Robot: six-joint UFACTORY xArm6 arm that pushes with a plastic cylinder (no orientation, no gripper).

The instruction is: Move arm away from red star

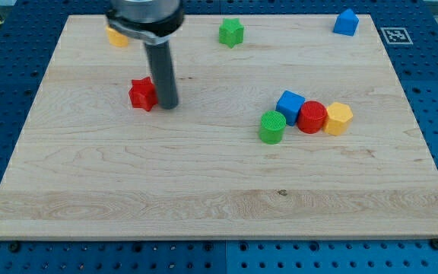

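The red star (141, 93) lies on the wooden board (204, 175) at the view's upper left. My tip (168, 105) stands right beside the star, on its right side, touching or nearly touching it. The dark rod rises from there to the view's top.
A yellow block (115, 36) lies at the top left, partly behind the arm. A green star (232, 32) is at top centre and a blue block (346, 23) at top right. A green cylinder (272, 126), blue cube (290, 105), red cylinder (312, 117) and yellow block (338, 119) cluster at the right.
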